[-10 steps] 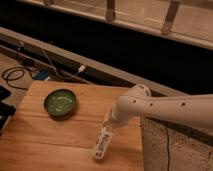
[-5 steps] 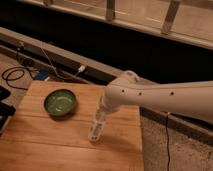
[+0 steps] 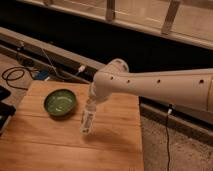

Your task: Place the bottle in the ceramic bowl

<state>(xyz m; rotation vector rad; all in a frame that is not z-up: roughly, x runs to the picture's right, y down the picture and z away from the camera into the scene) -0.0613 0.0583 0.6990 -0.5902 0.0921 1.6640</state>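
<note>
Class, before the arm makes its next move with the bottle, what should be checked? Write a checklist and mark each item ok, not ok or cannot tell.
1. Pincer shut on the bottle: ok.
2. Bottle over the bowl: not ok; it hangs to the right of the bowl, over the wooden table.
3. Bowl empty: ok.
4. Bowl upright on the table: ok.
5. Bottle's lower end higher than the bowl's rim: cannot tell.
</note>
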